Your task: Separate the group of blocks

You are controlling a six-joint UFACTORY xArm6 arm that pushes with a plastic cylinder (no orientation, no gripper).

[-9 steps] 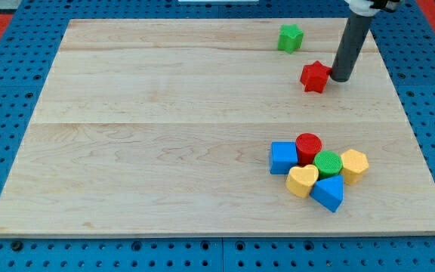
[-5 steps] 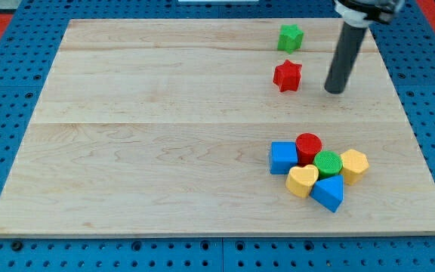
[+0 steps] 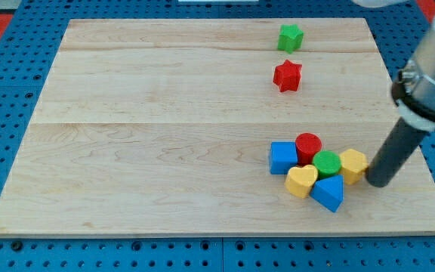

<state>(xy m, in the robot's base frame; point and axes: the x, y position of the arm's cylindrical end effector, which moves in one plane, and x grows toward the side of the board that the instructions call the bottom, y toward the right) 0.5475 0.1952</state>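
Six clustered blocks run left-right; my tip right.

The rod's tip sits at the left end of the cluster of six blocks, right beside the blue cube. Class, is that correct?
Not quite. The camera view shows my tip at the view's right end of the six-block cluster, right beside the yellow block; the blue cube lies at the opposite, left end.
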